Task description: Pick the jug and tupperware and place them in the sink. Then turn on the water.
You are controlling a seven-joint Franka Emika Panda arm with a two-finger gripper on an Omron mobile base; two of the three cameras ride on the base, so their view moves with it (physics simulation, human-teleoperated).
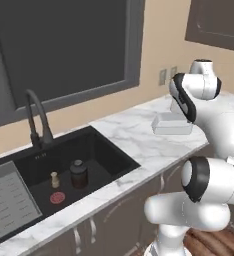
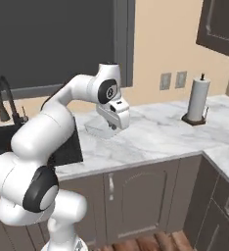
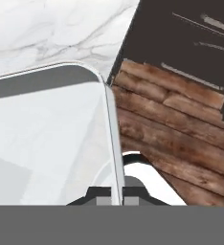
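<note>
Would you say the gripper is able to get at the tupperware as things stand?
Probably yes: the gripper already holds the tupperware above the marble counter, and in the hand view its rim runs between the fingers, with nothing else in the way.

No readable text, label, brand, number or sign is seen on any surface. Faint lines are shown across the grey rack (image 1: 10, 202) in the sink (image 1: 106, 150), but no letters can be made out.

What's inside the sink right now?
In the sink: the jug, a small brass peg, a red disc and a grey rack. The tupperware is in the gripper, above the counter.
</note>
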